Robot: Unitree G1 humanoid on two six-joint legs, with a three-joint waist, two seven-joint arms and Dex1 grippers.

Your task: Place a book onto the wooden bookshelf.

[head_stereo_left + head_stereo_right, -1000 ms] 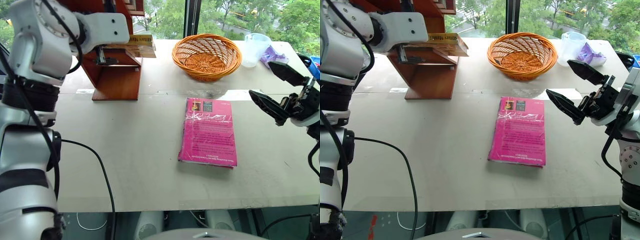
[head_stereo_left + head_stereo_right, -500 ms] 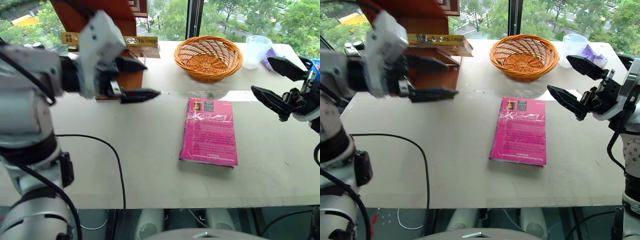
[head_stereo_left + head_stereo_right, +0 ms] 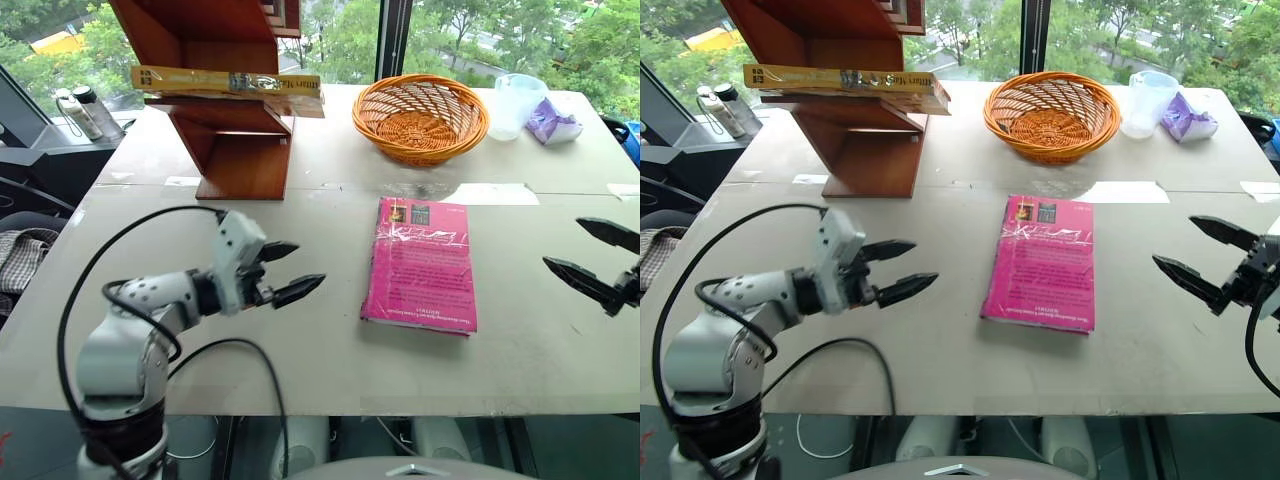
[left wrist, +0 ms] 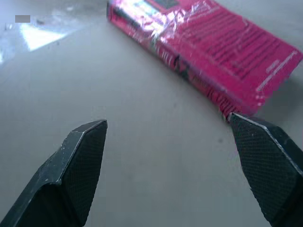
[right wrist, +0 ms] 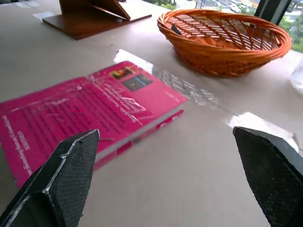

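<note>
Grippers come first, nearest you: the left gripper (image 3: 290,270) sits low in the left half of the frame, jaws spread wide and empty, pointing toward the pink book (image 3: 420,263) lying flat at centre. At the right edge the right gripper (image 3: 590,258) is also wide open with nothing in it. Both hang well above the table (image 3: 300,350), each a little way off the pink book's sides. Farther back, at upper left, the yellow book (image 3: 225,82) already lies flat on the ledge of the wooden bookshelf (image 3: 240,150), one end jutting past the ledge toward the basket (image 3: 421,115). Behind that, at upper right, you have a plastic cup (image 3: 517,100) and a purple wrapper (image 3: 553,122). By the look of it the placing is done, so your job is a clean retreat: keep both arms low and away from the shelf, don't brush the overhanging end, and leave the pink book where it lies.
</note>
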